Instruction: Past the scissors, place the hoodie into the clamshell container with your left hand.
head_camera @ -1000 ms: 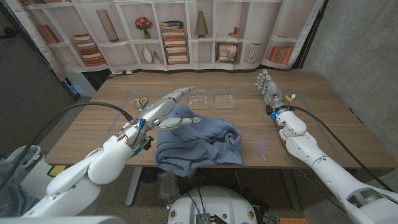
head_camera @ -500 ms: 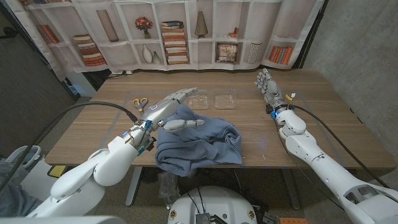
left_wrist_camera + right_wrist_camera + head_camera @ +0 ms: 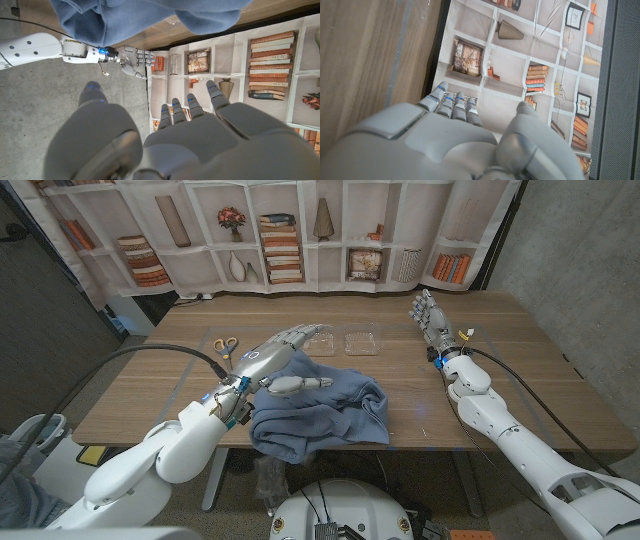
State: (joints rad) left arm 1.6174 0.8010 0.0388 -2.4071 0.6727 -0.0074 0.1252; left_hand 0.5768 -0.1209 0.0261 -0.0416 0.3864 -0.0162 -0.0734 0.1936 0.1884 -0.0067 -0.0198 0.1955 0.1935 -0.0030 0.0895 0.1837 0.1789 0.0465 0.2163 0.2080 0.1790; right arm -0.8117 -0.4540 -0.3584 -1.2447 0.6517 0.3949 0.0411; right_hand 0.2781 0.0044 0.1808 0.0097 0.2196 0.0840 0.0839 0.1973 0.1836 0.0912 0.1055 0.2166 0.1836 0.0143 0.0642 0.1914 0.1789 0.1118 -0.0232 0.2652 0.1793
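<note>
Head view, as I log it: wooden table (image 3: pixel 520 370); blue hoodie (image 3: pixel 330 415) heaped at its near edge; my left hand (image 3: pixel 275 360) over the hoodie, fingers spread, seemingly holding nothing; right hand (image 3: pixel 428 315) upright, empty; clamshell container (image 3: pixel 342 342) beyond the hoodie; scissors (image 3: pixel 226 345) far-left.

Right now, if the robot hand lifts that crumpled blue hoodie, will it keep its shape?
Probably not. The crumpled blue fabric hoodie lies in soft folds and already droops over the wooden table's near edge, so it should sag and dangle. It looks bulkier than the small clear plastic clamshell container, so stuffing may be needed.
</note>
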